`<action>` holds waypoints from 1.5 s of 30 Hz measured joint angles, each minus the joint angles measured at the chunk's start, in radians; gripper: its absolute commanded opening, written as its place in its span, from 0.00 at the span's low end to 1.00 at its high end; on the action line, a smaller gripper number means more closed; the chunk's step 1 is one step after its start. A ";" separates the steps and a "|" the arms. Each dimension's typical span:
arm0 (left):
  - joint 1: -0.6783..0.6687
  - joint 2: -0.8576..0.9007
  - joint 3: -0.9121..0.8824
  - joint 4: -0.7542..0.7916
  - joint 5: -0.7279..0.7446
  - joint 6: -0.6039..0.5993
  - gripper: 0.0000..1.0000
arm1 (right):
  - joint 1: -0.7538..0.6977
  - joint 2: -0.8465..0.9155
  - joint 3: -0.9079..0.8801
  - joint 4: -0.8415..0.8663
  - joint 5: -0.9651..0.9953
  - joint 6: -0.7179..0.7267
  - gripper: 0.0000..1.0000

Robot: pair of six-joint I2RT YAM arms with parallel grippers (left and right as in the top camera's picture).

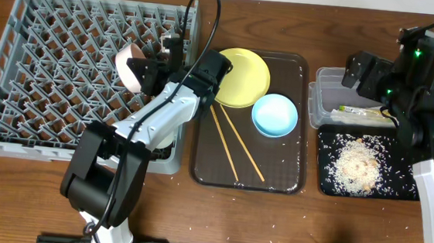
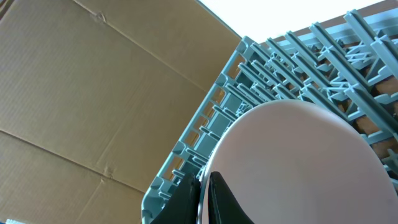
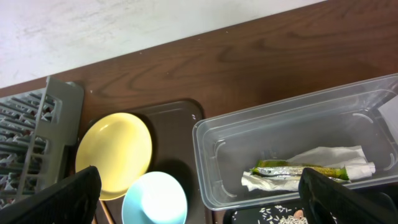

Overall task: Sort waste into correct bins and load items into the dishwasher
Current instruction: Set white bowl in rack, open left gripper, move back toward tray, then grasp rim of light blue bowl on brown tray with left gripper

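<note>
1. The bench (image 1: 33,192) carries all items.
2. The rack (image 1: 43,69) fills the 9 o'clock side. The pictures show a white dish seated in it, partly hidden under the left arm.
3. The left arm reaches over the rack's 3 o'clock edge. The left jaws are closed on the rim of the white bowl (image 1: 131,64), which is tilted on edge above the pegs. Judged status: the bowl is at the rack and not yet released.
4. The serving tray (image 1: 282,177) lies at centre.
5. The black tray (image 1: 323,176) sits at 4 o'clock and holds the rice (image 1: 357,164). A few grains lie loose on the bench near it.
6. The tub (image 3: 249,137) sits at 3 o'clock, touching the black tray. The right jaws are spread wide and empty above it.
7. The plate (image 1: 242,78) is at the serving tray's 12 o'clock end and remains to be loaded.
8. The blue bowl (image 1: 274,115) is at 4 o'clock of the plate and remains to be loaded.
9. The chopsticks (image 1: 241,143) are at the serving tray's 7 o'clock part and remain to be loaded.
10. The wrapper (image 3: 329,158) and the packet (image 3: 292,168) are in the tub. Judged status: waste sorting is largely complete.
11. The cup is not seen in any view.
</note>
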 measured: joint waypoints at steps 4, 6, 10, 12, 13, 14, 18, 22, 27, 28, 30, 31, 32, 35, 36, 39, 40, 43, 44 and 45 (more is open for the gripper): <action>-0.001 0.001 0.000 0.001 0.000 0.000 0.07 | 0.000 0.000 0.000 0.000 0.000 0.000 0.99; -0.005 0.006 0.000 0.001 -0.003 0.000 0.07 | 0.000 0.000 0.000 0.000 0.000 0.000 0.99; -0.031 0.019 0.000 0.003 -0.003 0.002 0.07 | 0.000 0.000 0.000 0.000 0.000 0.000 0.99; -0.053 0.031 -0.002 0.003 0.007 0.002 0.07 | 0.000 0.000 0.000 0.000 0.000 0.000 0.99; -0.066 0.038 -0.003 0.003 0.010 0.002 0.07 | 0.000 0.000 0.000 0.000 0.000 0.000 0.99; -0.079 0.041 -0.005 0.003 0.015 0.002 0.08 | 0.000 0.000 0.000 0.000 0.000 0.000 0.99; -0.119 0.042 -0.012 0.003 0.023 0.002 0.07 | 0.000 0.000 0.000 0.000 0.000 0.000 0.99; -0.125 0.042 -0.012 0.003 0.042 0.002 0.22 | 0.000 0.000 0.000 0.000 0.000 0.000 0.99; -0.124 0.042 -0.014 -0.004 0.138 0.006 0.43 | 0.000 0.000 0.000 -0.001 0.000 0.000 0.99; -0.125 0.042 -0.014 -0.008 0.160 0.007 0.46 | 0.000 0.000 0.000 -0.001 0.000 0.000 0.99; -0.127 0.037 -0.014 -0.026 0.209 0.010 0.52 | 0.000 0.000 0.000 0.000 0.000 0.000 0.99; -0.127 0.032 -0.014 -0.034 0.234 0.009 0.54 | 0.000 0.000 0.000 -0.001 0.000 0.000 0.99; -0.128 0.026 -0.014 -0.040 0.273 0.010 0.55 | 0.000 0.000 0.000 -0.001 0.000 0.000 0.99; -0.128 0.005 -0.012 -0.057 0.422 0.013 0.62 | 0.000 0.000 0.000 -0.001 0.000 0.000 0.99; -0.128 -0.002 -0.011 -0.066 0.465 0.016 0.64 | 0.000 0.000 0.000 -0.001 0.000 0.000 0.99; -0.116 -0.066 -0.003 -0.077 0.608 0.021 0.66 | 0.000 0.000 0.000 -0.001 0.000 0.000 0.99; -0.115 -0.096 -0.001 -0.074 0.673 0.021 0.66 | 0.000 0.000 0.000 -0.001 0.000 0.000 0.99; -0.120 -0.187 0.007 -0.055 0.844 0.020 0.67 | 0.000 0.000 0.000 -0.001 0.000 0.000 0.99; -0.122 -0.217 0.010 -0.047 0.894 0.018 0.67 | 0.000 0.000 0.000 -0.001 0.000 0.000 0.99; -0.124 -0.246 0.013 -0.039 0.942 0.009 0.67 | 0.000 0.000 0.000 -0.001 0.000 0.000 0.99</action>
